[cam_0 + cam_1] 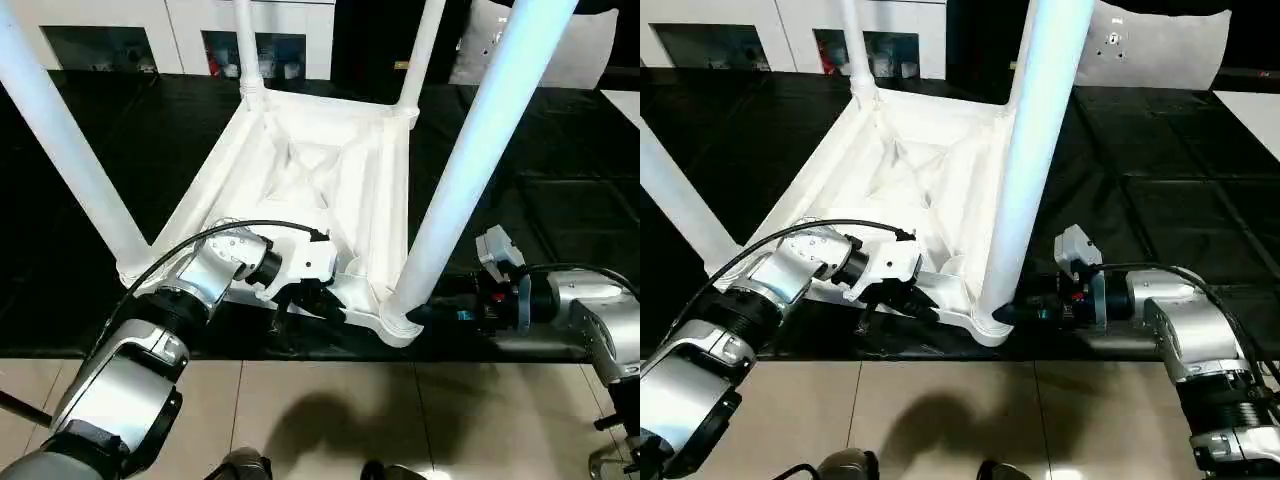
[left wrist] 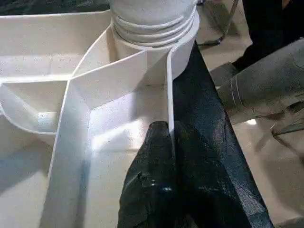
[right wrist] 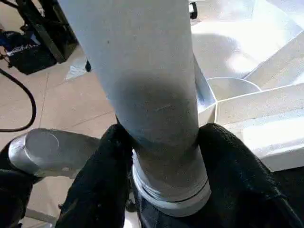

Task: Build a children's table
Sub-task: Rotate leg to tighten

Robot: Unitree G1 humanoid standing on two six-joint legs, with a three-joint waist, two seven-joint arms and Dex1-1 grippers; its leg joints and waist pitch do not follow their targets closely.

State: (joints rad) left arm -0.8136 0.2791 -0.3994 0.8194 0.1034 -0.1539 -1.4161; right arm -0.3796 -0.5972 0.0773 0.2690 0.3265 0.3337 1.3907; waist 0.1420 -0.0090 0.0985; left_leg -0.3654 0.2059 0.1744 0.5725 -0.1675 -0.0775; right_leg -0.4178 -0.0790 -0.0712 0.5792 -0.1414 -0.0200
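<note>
The children's table lies upside down: its white ribbed tabletop [image 1: 320, 180] rests on the black cover, with white legs standing up from its corner sockets. My left gripper [image 1: 300, 295] is at the tabletop's near edge, its black fingers [image 2: 152, 156] shut on the thin rim wall [image 2: 168, 80]. My right gripper [image 1: 425, 312] reaches in from the right at the base of the near right leg [image 1: 470, 170]. Its fingers [image 3: 102, 175] press on both sides of that leg [image 3: 142, 71], just above the socket.
The black-covered work table [image 1: 560, 200] ends just in front of the tabletop's near edge, with tiled floor [image 1: 400, 420] below. Shoe tips [image 1: 240, 465] show at the bottom edge. White cabinets [image 1: 100, 30] stand behind. The near left leg [image 1: 70, 150] leans up past my left arm.
</note>
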